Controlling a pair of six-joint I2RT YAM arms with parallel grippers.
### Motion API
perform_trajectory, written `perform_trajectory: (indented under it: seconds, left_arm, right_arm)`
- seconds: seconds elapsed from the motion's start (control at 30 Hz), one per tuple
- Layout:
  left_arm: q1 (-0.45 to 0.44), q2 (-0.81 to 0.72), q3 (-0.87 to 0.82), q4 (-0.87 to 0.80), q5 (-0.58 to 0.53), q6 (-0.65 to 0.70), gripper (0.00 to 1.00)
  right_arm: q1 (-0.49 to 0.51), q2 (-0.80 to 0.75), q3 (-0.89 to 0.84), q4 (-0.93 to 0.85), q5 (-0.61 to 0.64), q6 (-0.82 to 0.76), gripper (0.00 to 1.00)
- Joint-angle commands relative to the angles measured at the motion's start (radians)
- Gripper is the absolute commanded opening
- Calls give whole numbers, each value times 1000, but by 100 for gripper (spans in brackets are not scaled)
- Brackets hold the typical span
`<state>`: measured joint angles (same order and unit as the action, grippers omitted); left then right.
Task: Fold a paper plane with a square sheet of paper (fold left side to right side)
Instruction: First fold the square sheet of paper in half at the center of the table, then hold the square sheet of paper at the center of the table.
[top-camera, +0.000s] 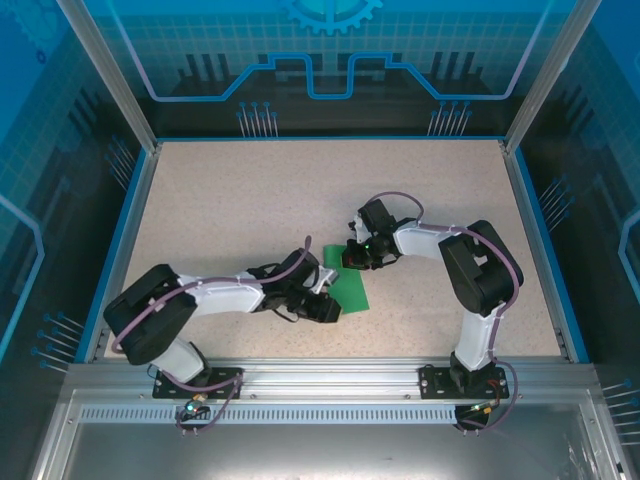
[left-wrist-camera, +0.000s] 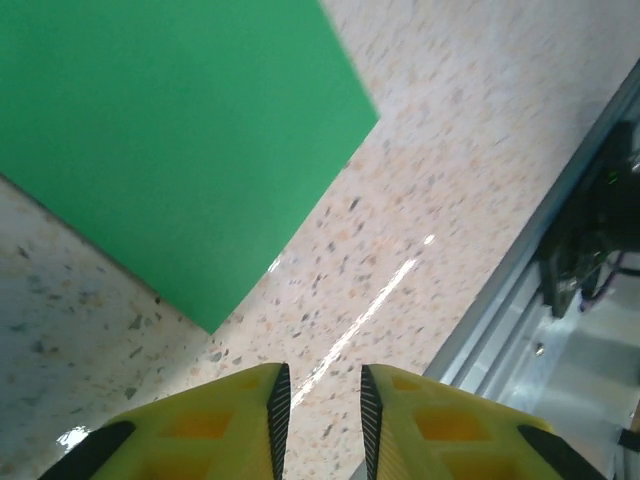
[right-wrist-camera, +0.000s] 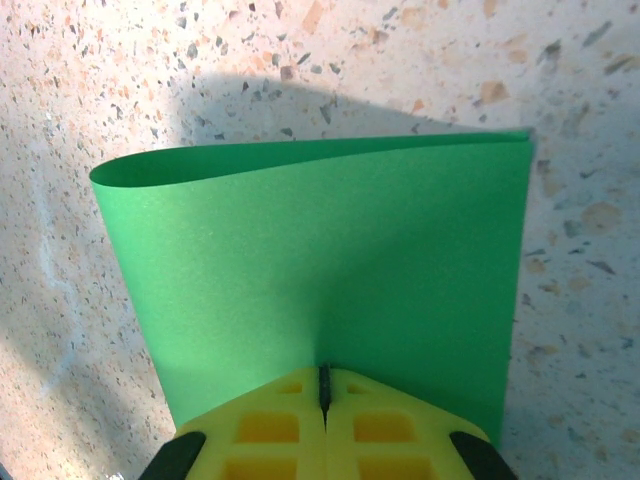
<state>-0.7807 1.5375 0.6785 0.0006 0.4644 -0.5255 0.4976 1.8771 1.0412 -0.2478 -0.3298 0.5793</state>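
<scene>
Your right hand (right-wrist-camera: 323, 382) presses on the green paper (right-wrist-camera: 330, 260); line its edges up; your left hand (left-wrist-camera: 320, 400), slightly open and empty, can press.

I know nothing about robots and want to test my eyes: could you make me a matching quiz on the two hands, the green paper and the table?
1. left hand
2. right hand
3. thin bright green square sheet of paper
4. speckled beige table

A. curved, partly lifted
B. fingers apart, holding nothing
C. lies under the sheet
D. pressing on the sheet

Pairs: 1-B, 2-D, 3-A, 4-C
</scene>
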Motion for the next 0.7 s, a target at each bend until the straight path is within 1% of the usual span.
perform_trajectory:
  seconds: [0.0, 0.1, 0.3, 0.47, 0.67]
  left_arm:
    - [63, -24, 59, -29, 17, -13, 29]
    - [94, 29, 117, -34, 4, 1, 29]
    - [96, 179, 208, -27, -24, 18, 28]
    - [96, 252, 198, 18, -28, -5, 28]
    - [95, 291, 161, 43, -44, -34, 27]
  right_arm:
    - [4, 1, -36, -61, 69, 5, 3]
    - [7, -5, -34, -58, 63, 5, 4]
    - [10, -17, -32, -55, 56, 5, 4]
    - [13, -40, -41, -16, 29, 11, 4]
    - [13, -115, -40, 42, -12, 14, 9]
